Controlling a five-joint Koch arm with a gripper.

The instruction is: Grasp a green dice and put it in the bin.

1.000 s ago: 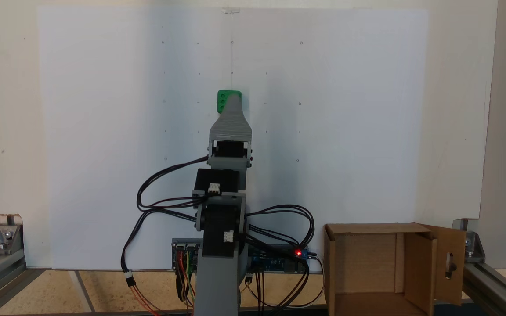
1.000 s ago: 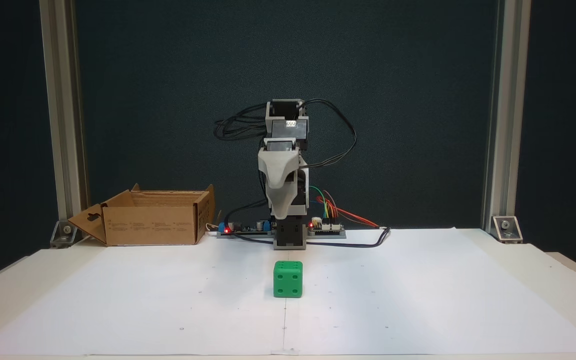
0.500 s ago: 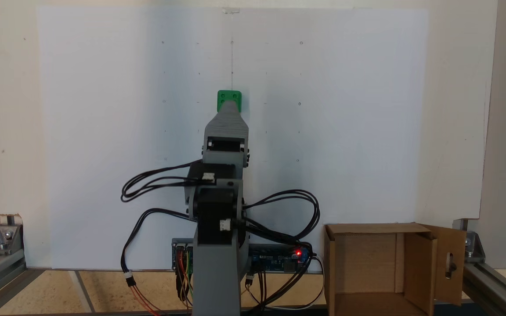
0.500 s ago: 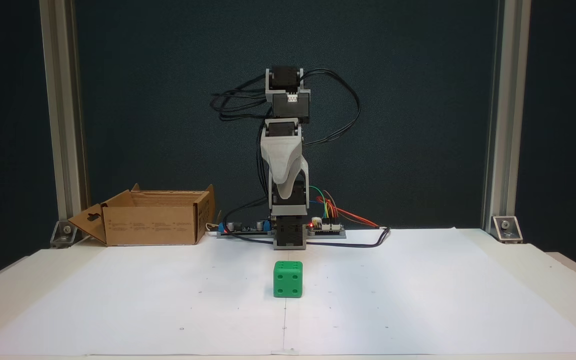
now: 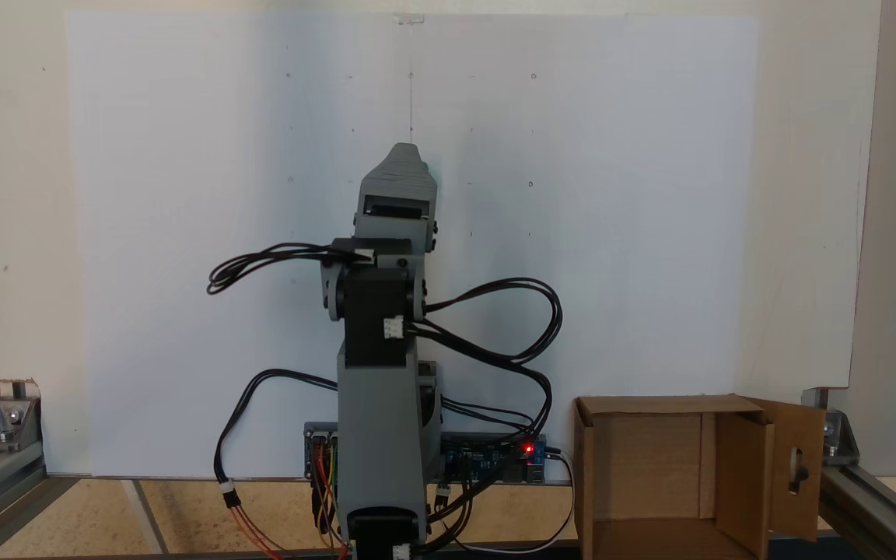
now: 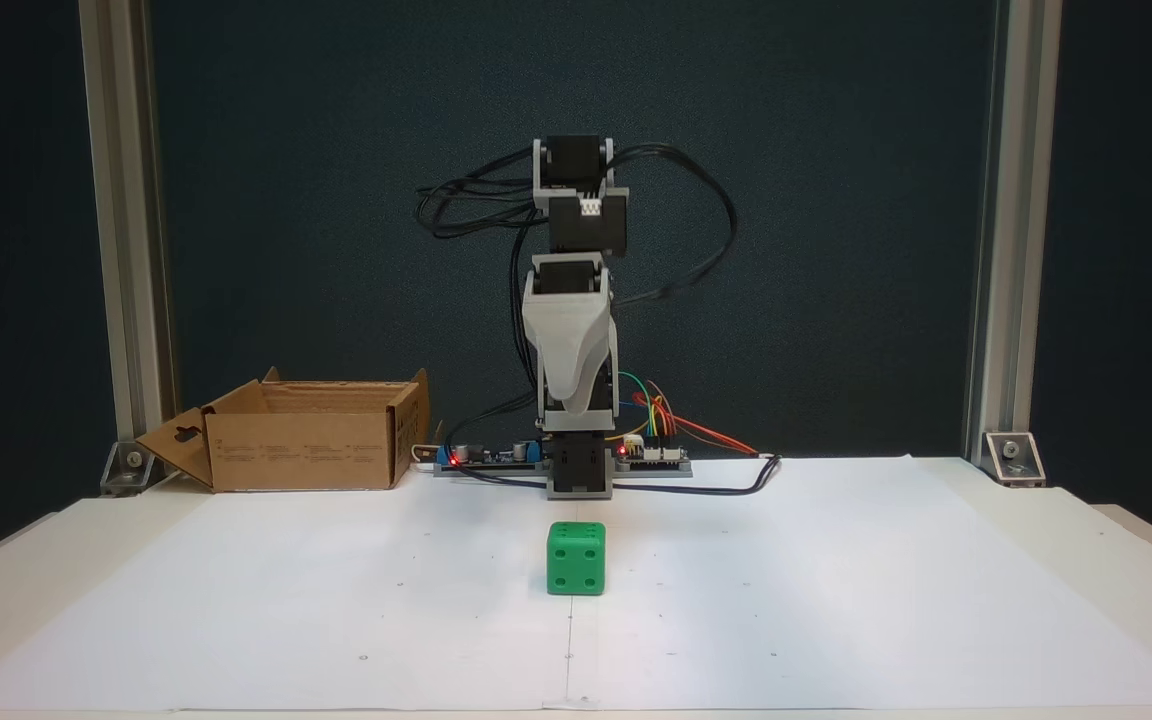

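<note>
The arm is standing raised above the white sheet (image 6: 836, 580), so the reach for the dice (image 6: 576, 557) looks to be the step in hand; nothing is grasped yet. The gripper (image 6: 570, 408) is hanging nose-down well above the dice and roughly straight over it. In the view from behind the arm, the gripper (image 5: 409, 148) is covering the dice entirely. Its jaws are lying one behind the other for both cameras, so I cannot tell whether they are spread or closed.

The next move probably calls for bringing the gripper down over the dice with the jaws spread wider than the cube, then closing on two opposite faces. After that comes a carry to the bin (image 6: 306, 437), which is sitting well off to the dice's left in the front view, beside the base.

The dice is sitting flat on the sheet, in front of the base and in line with it. It is a bright green cube with rounded edges, showing four recessed pips on its front face. It seems rigid and easy to pinch squarely.
</note>
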